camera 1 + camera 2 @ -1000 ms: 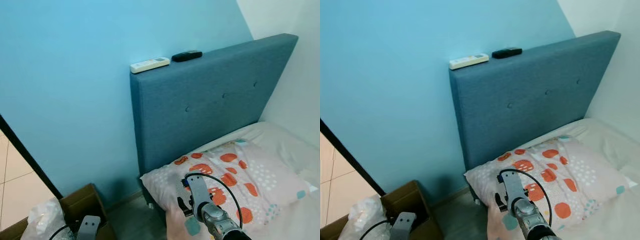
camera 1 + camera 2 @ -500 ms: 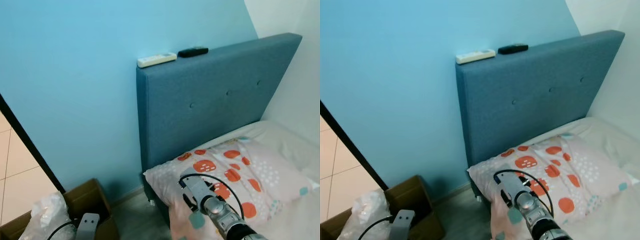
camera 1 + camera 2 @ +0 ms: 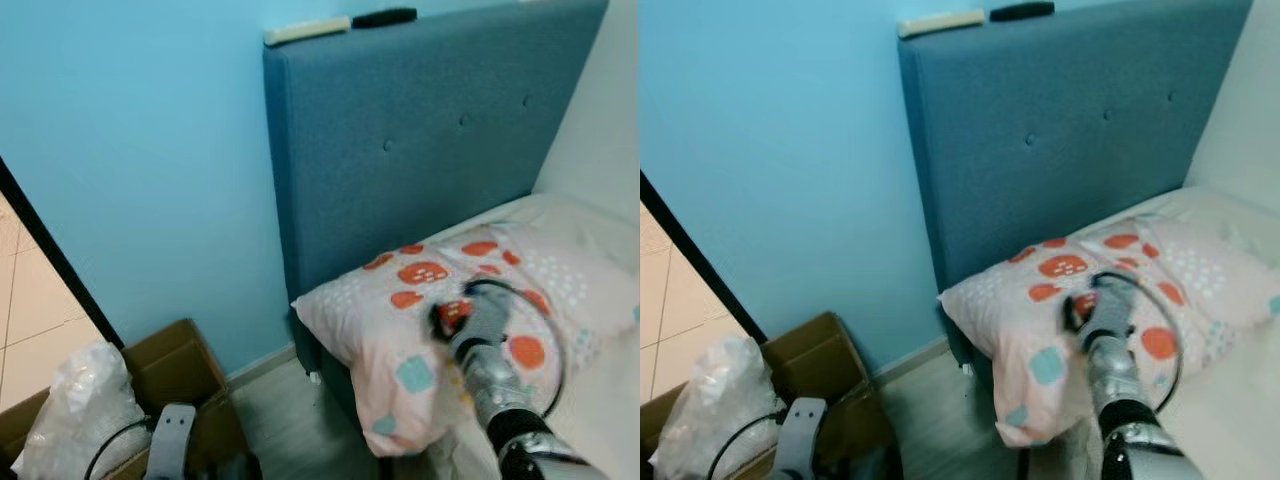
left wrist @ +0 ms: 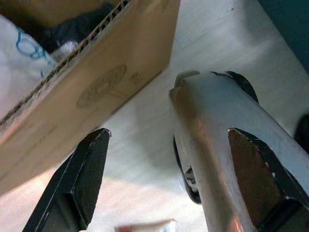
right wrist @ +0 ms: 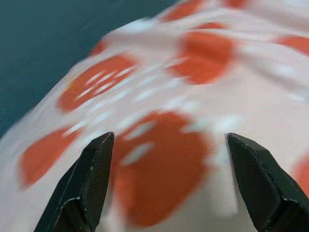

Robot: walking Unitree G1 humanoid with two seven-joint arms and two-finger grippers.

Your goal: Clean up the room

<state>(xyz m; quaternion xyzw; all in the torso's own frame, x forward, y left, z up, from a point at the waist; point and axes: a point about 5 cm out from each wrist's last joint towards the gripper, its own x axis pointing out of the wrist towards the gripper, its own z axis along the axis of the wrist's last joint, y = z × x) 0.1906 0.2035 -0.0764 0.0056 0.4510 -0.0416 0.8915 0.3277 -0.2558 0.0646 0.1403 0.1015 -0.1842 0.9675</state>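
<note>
A pale pink pillow (image 3: 400, 330) with orange and teal spots lies at the head of the bed, its near corner hanging over the bed's edge. My right arm (image 3: 487, 360) reaches over the pillow's middle. In the right wrist view my right gripper (image 5: 169, 140) is open, its fingers (image 5: 91, 179) spread wide just above an orange spot on the pillow (image 5: 159, 169). My left arm (image 3: 172, 445) hangs low beside the cardboard box. My left gripper (image 4: 166, 137) is open over the floor, with nothing between its fingers.
A blue padded headboard (image 3: 420, 130) stands against the blue wall, with a white remote (image 3: 305, 30) and a black remote (image 3: 385, 16) on top. A cardboard box (image 3: 175, 375) holding a white plastic bag (image 3: 75, 420) sits on the floor at the left.
The camera has tilted down, so the whole scene sits higher in the picture. My right arm has moved right and forward, from the pillow's near corner to over its middle.
</note>
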